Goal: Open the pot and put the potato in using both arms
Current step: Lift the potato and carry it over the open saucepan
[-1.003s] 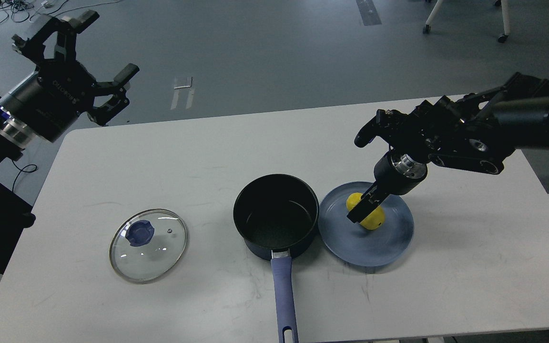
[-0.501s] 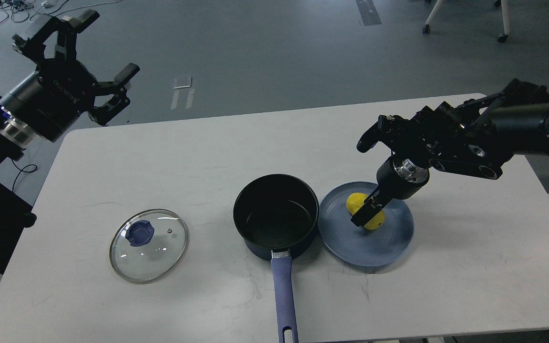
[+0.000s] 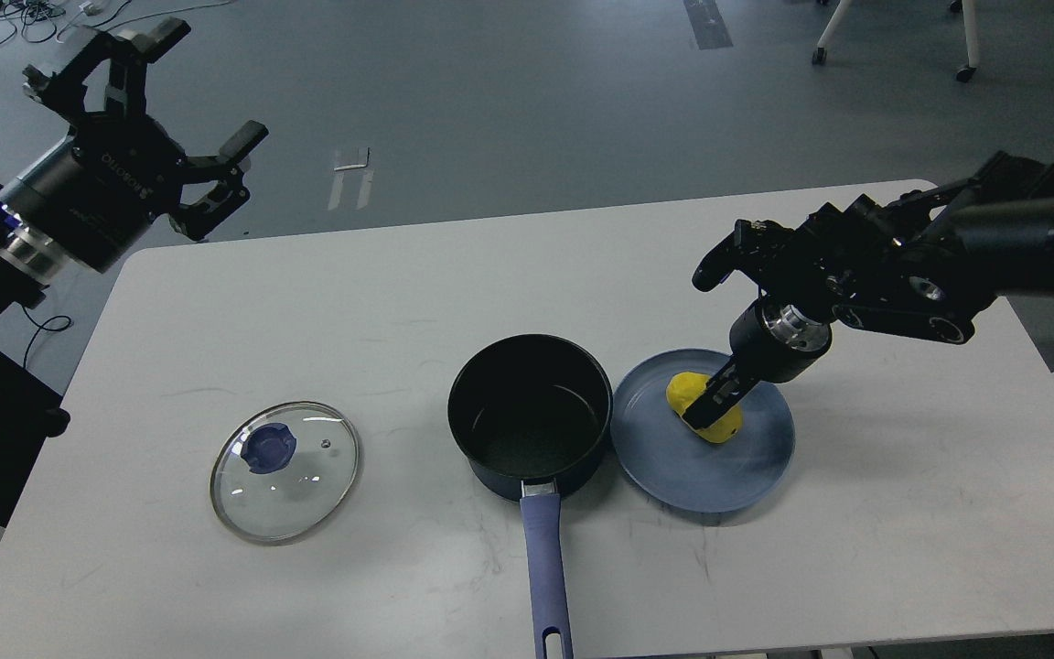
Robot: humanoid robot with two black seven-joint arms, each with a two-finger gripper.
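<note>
Right claw [image 3: 708, 407] closed on potato [image 3: 705, 417]

Below me a white surface [image 3: 307, 302] with rounded corners carries faint scuffs. Behind it spreads a grey floor [image 3: 527, 101] with pale tape marks [image 3: 349, 178]. Tangled cables [image 3: 5, 18] lie at top left, and white chair legs on castors [image 3: 893, 37] stand at top right

Table [image 3: 307, 302] w/ lid [image 3: 285, 471], pot [image 3: 530, 416], plate [image 3: 737, 476]
</note>
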